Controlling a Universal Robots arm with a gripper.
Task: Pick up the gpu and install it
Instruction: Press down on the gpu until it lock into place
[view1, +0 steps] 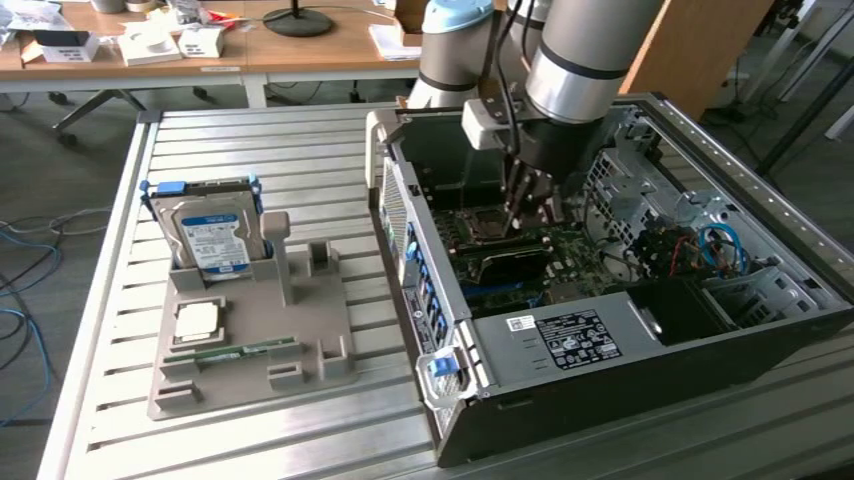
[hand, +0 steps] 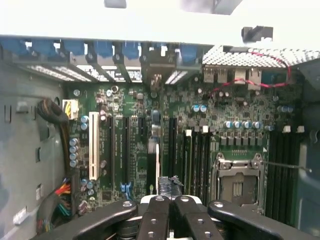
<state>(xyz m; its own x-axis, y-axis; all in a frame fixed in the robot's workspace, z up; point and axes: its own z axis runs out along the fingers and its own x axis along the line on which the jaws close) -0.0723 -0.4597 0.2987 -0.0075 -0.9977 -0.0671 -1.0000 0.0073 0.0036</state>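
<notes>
Closest to your wrist camera, the gripper (hand: 170, 186) has its two dark fingers drawn right together, tips wrapped in black tape. Just beyond the tips you see a thin pale edge running away across the motherboard (hand: 230, 130). That looks like the gpu (hand: 156, 160) seen edge-on among the expansion slots. The fingers do not pinch it but just sit over it. The empty processor socket (hand: 237, 182) lies to one side, with the case's rear ports beyond.

In the exterior view, the gripper (view1: 523, 205) reaches down inside the open computer case (view1: 561, 340), which lies on its side. A dark flat board, the gpu (view1: 501, 263), stands directly beneath it. To the exterior view's left, the grey parts tray (view1: 254, 385) holds a hard drive (view1: 211, 235) upright, a square chip (view1: 198, 320) and a RAM stick (view1: 247, 352). Farthest back is a wooden desk (view1: 320, 50).
</notes>
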